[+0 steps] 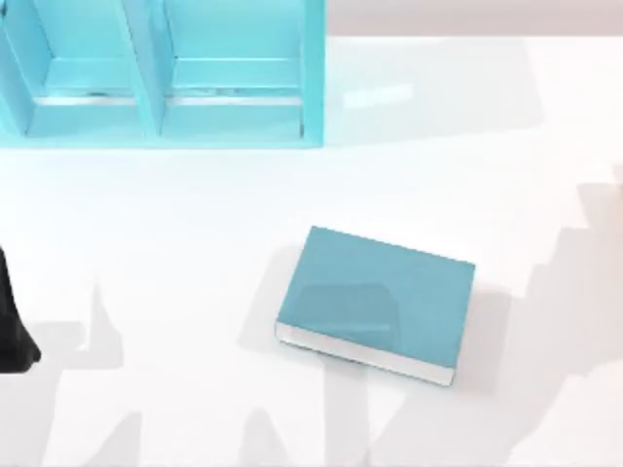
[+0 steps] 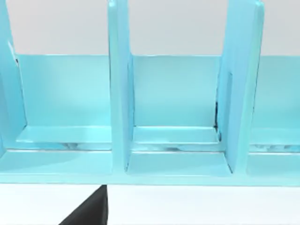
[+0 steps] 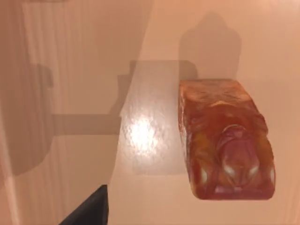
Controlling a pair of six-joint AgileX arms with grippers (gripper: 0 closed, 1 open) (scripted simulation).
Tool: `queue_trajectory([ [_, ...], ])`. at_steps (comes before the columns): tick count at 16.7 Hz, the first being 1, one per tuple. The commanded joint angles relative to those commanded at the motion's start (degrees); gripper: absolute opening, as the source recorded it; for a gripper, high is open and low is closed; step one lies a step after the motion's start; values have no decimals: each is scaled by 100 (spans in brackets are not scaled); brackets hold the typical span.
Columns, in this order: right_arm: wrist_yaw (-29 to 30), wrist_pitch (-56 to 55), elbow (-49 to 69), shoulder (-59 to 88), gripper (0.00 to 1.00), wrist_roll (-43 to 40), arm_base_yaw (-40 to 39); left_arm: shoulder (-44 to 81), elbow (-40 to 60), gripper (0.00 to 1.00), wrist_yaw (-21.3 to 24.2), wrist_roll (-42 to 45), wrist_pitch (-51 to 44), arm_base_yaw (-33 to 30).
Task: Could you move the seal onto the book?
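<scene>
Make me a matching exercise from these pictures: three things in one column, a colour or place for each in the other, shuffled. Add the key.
Things:
1. book
2. seal
3. shelf unit

Descriptions:
A. amber-orange block, seen close in the right wrist view
B. bright teal, with compartments, at the table's far left
C. flat, teal-blue cover, white page edges, mid-table

Pairs: 1-C, 2-A, 3-B

Not much of the AgileX robot to look at here, honestly. The left arm [image 1: 14, 326] is a matte black chunk at the table's left edge, tapering a bit with a rounded lower end, no cables, screws or markings I can make out. In each wrist view there's a plain black wedge with a straight vertical edge and a sloped side, one for the left arm [image 2: 91, 211], one for the right arm [image 3: 91, 210].
</scene>
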State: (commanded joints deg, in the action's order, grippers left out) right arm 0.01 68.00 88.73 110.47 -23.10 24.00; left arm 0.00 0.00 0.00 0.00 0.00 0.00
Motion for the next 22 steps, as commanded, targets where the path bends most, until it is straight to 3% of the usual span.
queue_trajectory([
  [8,3,-1596,-1164,436,100,3,4,0,0,100,0,0,0,0],
  [13,4,-1722,-1247,476,100,3,4,0,0,100,0,0,0,0],
  [22,4,-1722,-1247,476,32,3,4,0,0,100,0,0,0,0],
])
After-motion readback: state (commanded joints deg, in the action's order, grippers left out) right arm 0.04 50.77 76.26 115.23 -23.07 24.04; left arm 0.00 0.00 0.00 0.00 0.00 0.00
